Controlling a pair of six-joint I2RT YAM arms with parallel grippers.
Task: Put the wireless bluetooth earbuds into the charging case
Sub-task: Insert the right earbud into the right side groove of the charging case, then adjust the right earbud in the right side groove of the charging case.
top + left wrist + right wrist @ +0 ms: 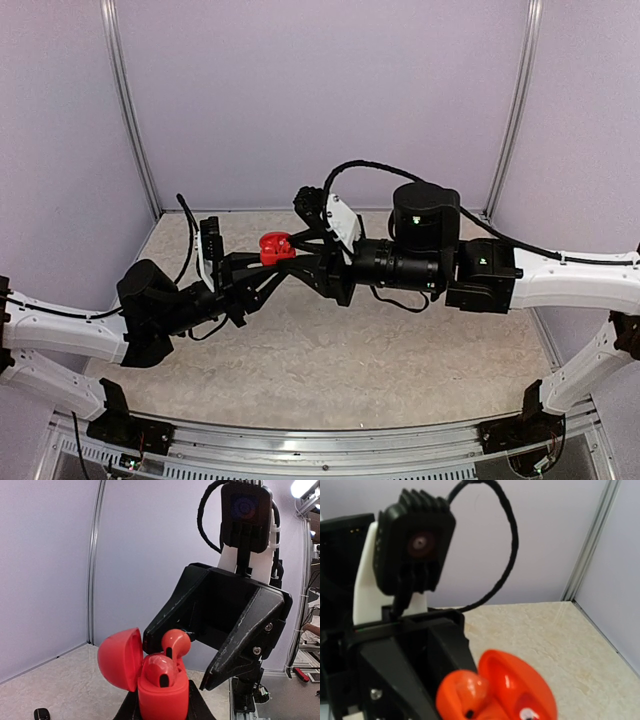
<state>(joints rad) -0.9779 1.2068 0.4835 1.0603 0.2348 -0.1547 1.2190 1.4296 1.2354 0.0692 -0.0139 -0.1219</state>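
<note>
At the bottom centre of the left wrist view, the left gripper [161, 712] is pressed onto the red charging case [162, 697], a black finger on either side of its base, holding it upright. The lid [119, 659] hangs open toward the left of the frame. One red earbud [159, 669] sits down in its well. A second red earbud [175, 641] stands higher, head above the rim, stem pointing down into the case. Behind it the right gripper [179, 661] is partly open, one fingertip just beside the raised bud; whether they touch I cannot tell. In the lower left corner a small black rounded item [41, 713] lies on the marbled table [60, 680], with the lilac wall [150, 540] beyond
</note>
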